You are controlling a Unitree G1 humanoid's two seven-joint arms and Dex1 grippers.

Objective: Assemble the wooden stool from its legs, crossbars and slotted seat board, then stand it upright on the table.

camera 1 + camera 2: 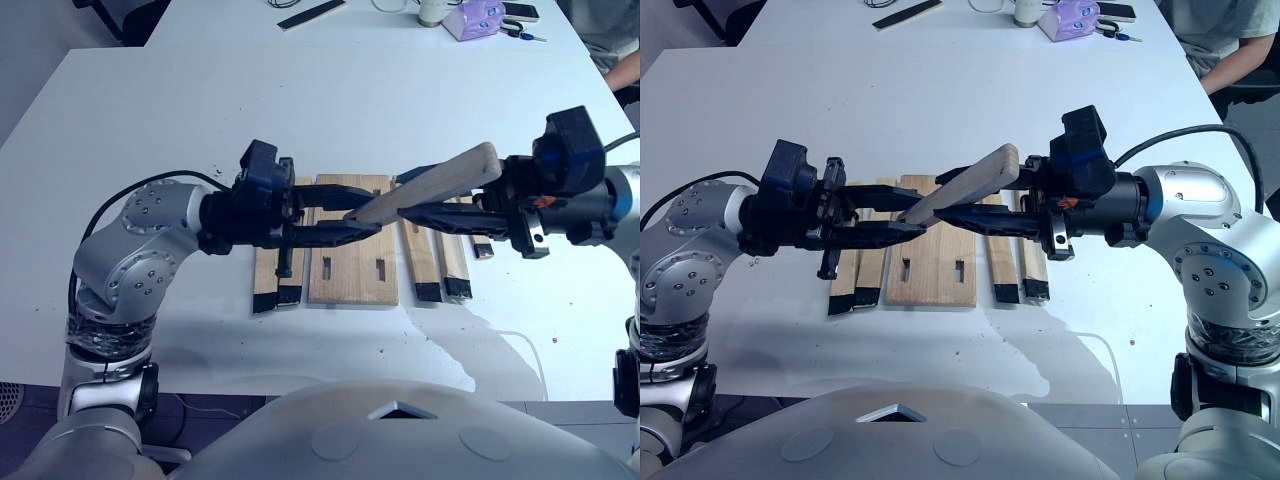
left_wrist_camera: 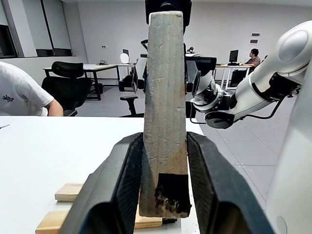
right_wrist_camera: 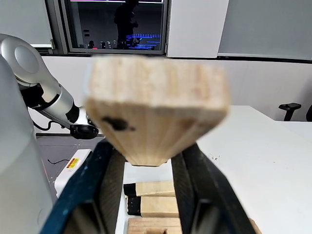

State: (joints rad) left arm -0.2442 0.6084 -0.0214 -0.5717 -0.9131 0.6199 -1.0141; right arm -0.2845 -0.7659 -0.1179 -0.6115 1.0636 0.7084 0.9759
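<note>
Currently both arms share one piece: the left gripper (image 1: 366,222) is clamped tight on the black-tipped lower end of a leg (image 1: 432,183), and the right gripper (image 1: 412,200) is closed against the sides of the same leg around its middle, so the leg hangs slanted in the air between them. That double hold is the main hazard, I judge: if either arm pulls or twists without the other giving way, the wood could be wrenched from one grip, or slide along the smooth fingers (image 2: 117,185) and swing down. Directly beneath lies the seat board (image 1: 352,265), flat on the surface (image 1: 200,120) with its slots facing up; a dropped leg would likely strike it and knock it askew, and a tip brought in at this slant could jam on a slot's edge instead of seating. Loose pieces (image 1: 440,255) lie just beside the board on both sides, where a low sweep of either arm could scatter them. Farther back, a black strip (image 1: 310,14) and a purple packet (image 1: 478,18) sit well apart from the work, out of harm's way
</note>
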